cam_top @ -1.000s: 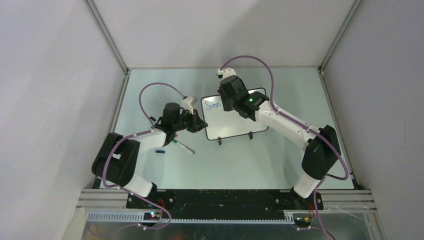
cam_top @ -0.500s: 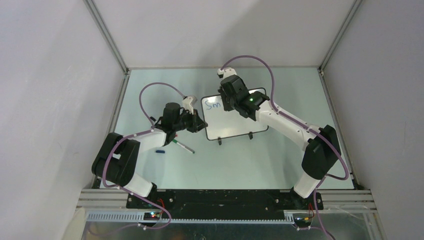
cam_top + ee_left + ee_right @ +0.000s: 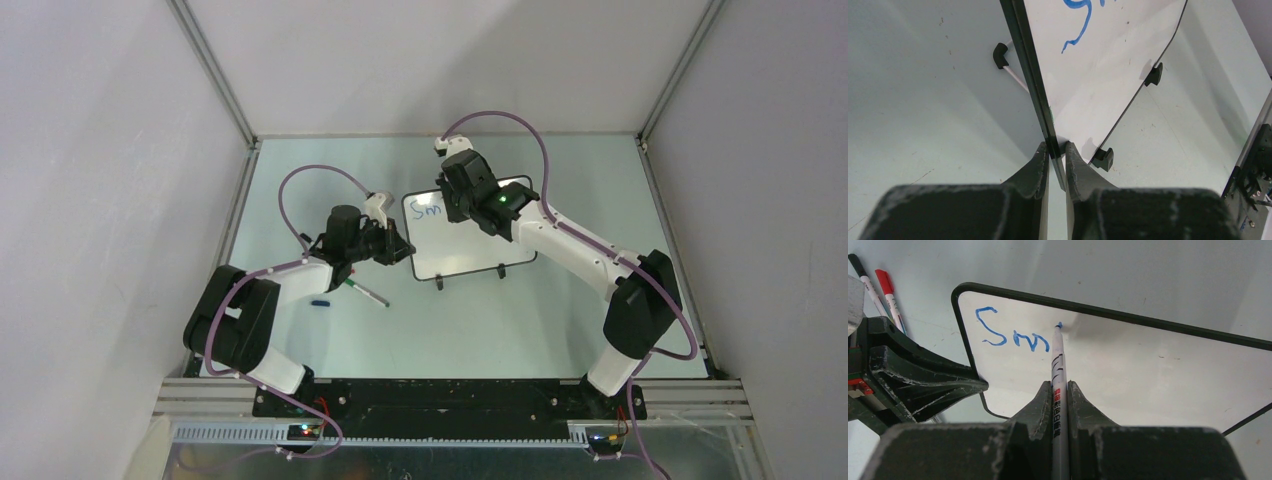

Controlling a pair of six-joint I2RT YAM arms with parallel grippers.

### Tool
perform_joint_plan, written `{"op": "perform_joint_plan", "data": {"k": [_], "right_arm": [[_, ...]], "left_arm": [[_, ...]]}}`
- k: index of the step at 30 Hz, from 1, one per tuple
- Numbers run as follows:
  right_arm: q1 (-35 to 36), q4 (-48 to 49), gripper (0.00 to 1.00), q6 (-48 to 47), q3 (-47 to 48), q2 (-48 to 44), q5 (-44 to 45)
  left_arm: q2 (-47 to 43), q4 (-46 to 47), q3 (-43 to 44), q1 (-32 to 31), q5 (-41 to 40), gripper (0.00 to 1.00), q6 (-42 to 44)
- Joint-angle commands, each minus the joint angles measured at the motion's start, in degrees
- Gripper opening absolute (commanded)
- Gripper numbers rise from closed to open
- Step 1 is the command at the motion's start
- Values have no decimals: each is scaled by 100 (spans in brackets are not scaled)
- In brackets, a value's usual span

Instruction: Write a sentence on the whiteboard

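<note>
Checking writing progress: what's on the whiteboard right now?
Visible: blue letters "Sm" near the whiteboard's top-left corner, marker tip just after them. The right gripper hides the surface beneath it.

Small glossy white board w/ thin black frame (image 3: pixel 470 245) stands mid-table, blue marker writing (image 3: pixel 428 210) at its top-left. Left gripper (image 3: pixel 405 250) at board's left edge, right gripper (image 3: pixel 452 208) over upper part, just beside writing. White pen w/ green cap (image 3: pixel 368 293) & small blue cap (image 3: pixel 319 301) lie on pale green table (image 3: pixel 520 320) near left arm.
</note>
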Motion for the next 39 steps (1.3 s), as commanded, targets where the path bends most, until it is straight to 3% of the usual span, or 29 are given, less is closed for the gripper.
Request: {"op": "perform_joint_plan", "data": {"k": [1,14,39], "right_arm": [[-22,82,0,20,168,-203,-62],[5,433,0,-24,-303,-620,-37],[60,613,0,-77,-511,-491,62]], "left_arm": [[-101,-312,129,-114,-74,0,329],[-94,-286,128,-117,-73,0,316],[-68,-260,125,-128,-53,0,285]]}}
